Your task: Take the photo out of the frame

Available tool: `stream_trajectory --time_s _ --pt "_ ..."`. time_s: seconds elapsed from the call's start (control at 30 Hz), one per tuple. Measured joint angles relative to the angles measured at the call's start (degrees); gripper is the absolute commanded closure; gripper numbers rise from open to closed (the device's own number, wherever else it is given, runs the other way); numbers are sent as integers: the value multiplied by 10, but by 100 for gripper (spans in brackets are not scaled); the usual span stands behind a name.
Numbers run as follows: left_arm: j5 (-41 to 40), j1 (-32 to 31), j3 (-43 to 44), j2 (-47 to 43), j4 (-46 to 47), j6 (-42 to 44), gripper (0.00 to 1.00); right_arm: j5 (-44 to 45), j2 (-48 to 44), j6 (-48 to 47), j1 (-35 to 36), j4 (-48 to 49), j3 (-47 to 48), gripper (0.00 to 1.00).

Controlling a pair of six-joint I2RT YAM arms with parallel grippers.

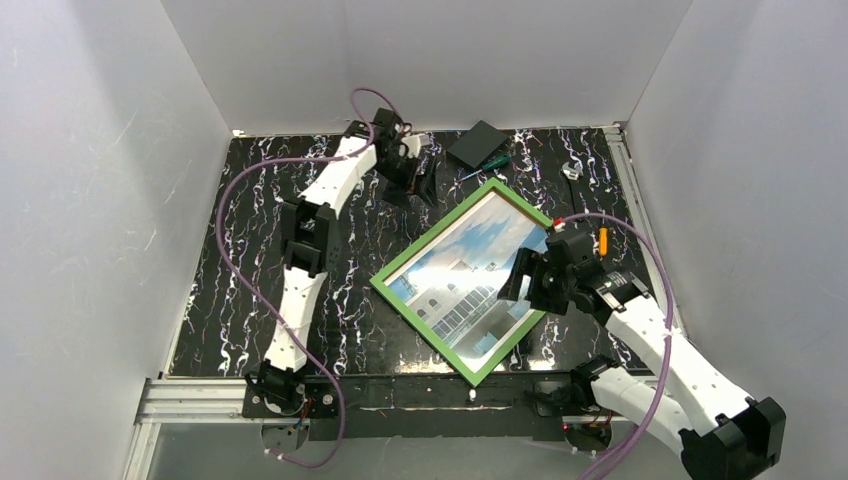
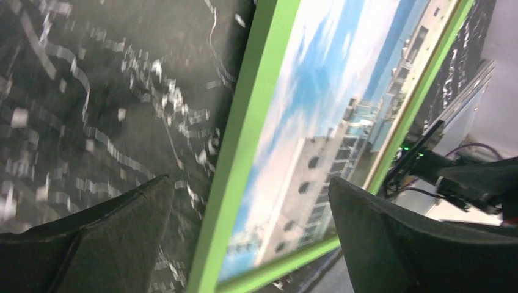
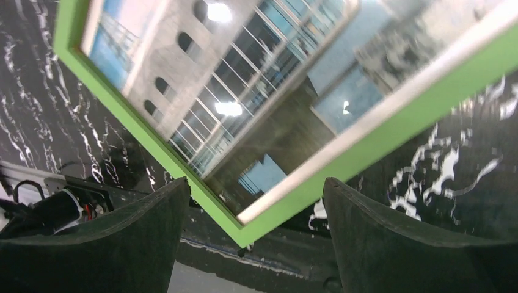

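The green frame (image 1: 432, 232) lay flat on the black table (image 1: 365, 245), in the middle of the top view. The photo (image 1: 470, 265) sat inside it. The left fingers (image 2: 91, 244) were spread wide at the upper middle, holding nothing. The right fingers (image 3: 110, 244) were spread too, over the frame's right side.

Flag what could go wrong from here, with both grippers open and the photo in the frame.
1. The frame lies flat and face up, so fingers may slip off its thin edge when lifting.
2. Its near corner reaches the near edge of the table; a push could slide it off.
3. The right gripper hangs open over the photo; coming down there could scuff the print.
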Motion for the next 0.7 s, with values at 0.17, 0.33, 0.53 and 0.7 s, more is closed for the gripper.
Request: stream_trajectory --time_s 0.17,0.33,0.53,0.7 --pt "-35 13 -104 -128 17 -93 2 38 -40 106 21 -45 -49 11" --pt "-39 4 -263 -290 74 -203 2 55 -30 181 64 -54 -104 10" --pt "-43 -12 -427 -435 97 -232 2 77 -9 233 137 -28 -158 10" --pt "-79 -20 -525 -537 100 -210 2 97 60 261 188 18 -149 9"
